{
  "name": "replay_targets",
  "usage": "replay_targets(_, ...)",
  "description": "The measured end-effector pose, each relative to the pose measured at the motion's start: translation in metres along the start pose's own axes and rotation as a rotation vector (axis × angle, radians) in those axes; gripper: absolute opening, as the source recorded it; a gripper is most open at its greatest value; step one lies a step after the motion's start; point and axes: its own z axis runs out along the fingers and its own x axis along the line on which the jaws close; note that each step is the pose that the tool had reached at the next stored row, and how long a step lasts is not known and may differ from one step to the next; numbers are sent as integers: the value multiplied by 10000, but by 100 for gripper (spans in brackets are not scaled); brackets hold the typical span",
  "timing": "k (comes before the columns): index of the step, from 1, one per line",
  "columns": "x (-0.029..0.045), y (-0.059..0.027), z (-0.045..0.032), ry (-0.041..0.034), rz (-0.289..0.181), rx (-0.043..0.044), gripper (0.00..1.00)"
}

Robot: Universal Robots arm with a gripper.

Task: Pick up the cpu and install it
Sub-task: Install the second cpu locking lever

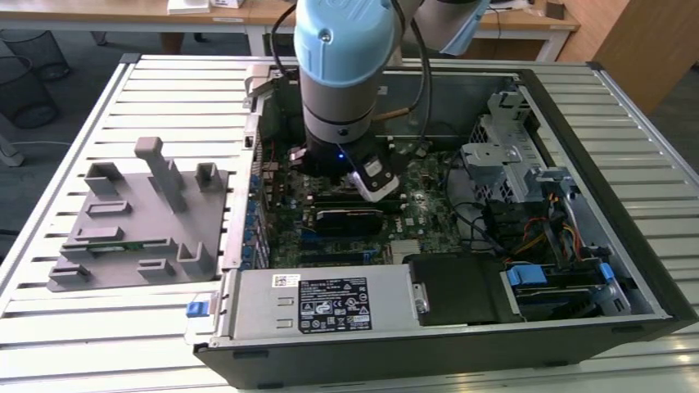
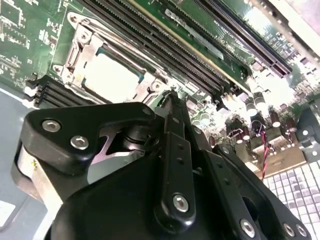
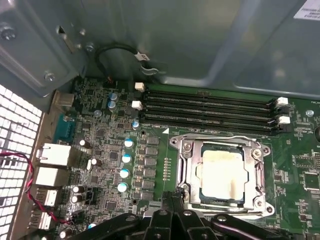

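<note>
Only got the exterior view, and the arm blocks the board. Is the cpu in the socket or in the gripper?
Observer: In the socket. In both wrist views the cpu lies flat inside the socket's metal frame.
Operator: Where's the gripper relative to it?
Observer: In the first wrist view the gripper is by the frame's edge, beside the cpu rather than over it.
Operator: Memory slots populated?
Observer: In the first wrist view the four memory slots next to the socket look empty.
</note>
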Motion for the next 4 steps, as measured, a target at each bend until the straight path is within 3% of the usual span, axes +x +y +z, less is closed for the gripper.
replay_targets(4,-2,20,-61,0,0,-2,11)
